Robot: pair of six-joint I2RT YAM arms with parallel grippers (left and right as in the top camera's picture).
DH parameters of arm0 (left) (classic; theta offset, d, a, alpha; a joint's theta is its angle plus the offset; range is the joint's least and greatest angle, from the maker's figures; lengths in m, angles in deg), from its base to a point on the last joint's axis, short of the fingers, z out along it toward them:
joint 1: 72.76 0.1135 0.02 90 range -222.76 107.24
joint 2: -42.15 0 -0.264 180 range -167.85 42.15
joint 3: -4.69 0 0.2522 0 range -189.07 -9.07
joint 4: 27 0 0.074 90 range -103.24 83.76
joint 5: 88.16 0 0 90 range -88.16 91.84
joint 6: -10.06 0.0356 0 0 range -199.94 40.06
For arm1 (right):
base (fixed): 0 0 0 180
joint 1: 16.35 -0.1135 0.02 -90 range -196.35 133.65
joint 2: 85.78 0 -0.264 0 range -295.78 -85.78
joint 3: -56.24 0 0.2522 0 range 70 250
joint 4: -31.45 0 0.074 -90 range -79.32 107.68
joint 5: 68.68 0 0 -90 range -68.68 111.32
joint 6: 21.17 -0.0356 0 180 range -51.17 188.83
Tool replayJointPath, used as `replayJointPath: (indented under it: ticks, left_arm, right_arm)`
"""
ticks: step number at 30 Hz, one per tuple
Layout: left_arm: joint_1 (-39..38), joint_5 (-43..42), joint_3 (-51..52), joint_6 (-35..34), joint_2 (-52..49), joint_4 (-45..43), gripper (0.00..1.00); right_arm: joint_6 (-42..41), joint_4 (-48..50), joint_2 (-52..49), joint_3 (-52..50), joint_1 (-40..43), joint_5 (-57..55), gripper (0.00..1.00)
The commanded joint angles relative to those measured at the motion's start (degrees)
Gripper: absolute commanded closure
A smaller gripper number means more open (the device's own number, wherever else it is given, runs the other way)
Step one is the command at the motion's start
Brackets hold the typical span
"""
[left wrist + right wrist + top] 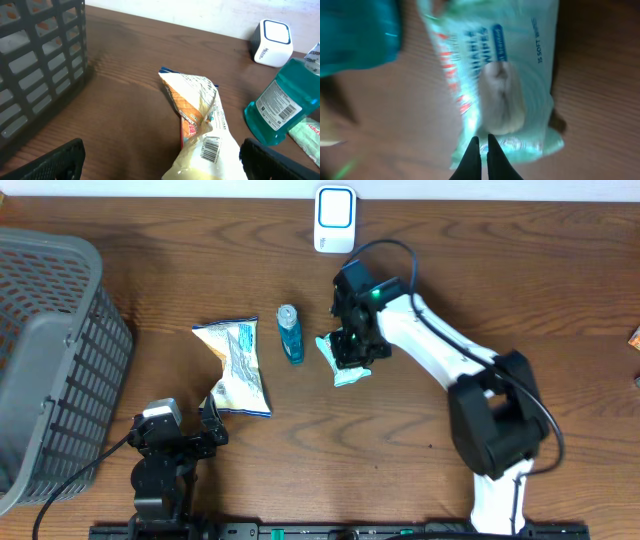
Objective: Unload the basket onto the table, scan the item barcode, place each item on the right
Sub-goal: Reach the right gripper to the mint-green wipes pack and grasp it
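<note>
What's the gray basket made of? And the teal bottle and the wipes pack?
The gray basket looks like hard, matte plastic, molded as a grid of holes. The teal bottle is probably clear, shiny plastic: colored liquid shows through, and it has a paper-like label. The wipes pack seems to be soft plastic film, glossy and wrinkled.

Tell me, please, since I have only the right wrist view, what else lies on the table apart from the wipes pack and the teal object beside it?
Observer: A crinkled white snack bag lies on the other side of the teal plastic bottle from the pale green wipes pack.
Operator: Does anything stand at the table edge farthest from the arms?
Observer: Yes, a small white box-shaped device stands there, straight beyond the wipes pack.
Operator: Where is the left tool?
Observer: It is open, at the snack bag's near end.
</note>
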Motion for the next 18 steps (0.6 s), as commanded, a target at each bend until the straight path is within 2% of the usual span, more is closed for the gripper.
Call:
replayJointPath:
  ticks: [1, 8, 13, 18]
  left_arm:
    - [0.31, 0.09, 0.13, -0.52, 0.35, -0.09, 0.02]
    - [0.31, 0.09, 0.13, -0.55, 0.35, -0.09, 0.02]
    - [0.31, 0.09, 0.13, -0.52, 0.35, -0.09, 0.02]
    - [0.31, 0.09, 0.13, -0.55, 0.35, -0.09, 0.03]
  right_arm:
    - [-0.76, -0.37, -5.11, -0.07, -0.2, -0.81, 0.99]
    - [-0.72, -1.92, -6.25, 0.96, 0.63, -6.43, 0.99]
    - [-0.68, -6.29, 0.59, 5.51, 0.96, -10.05, 0.99]
    - [-0.02, -2.84, 8.44, 6.01, -0.55, -10.21, 0.98]
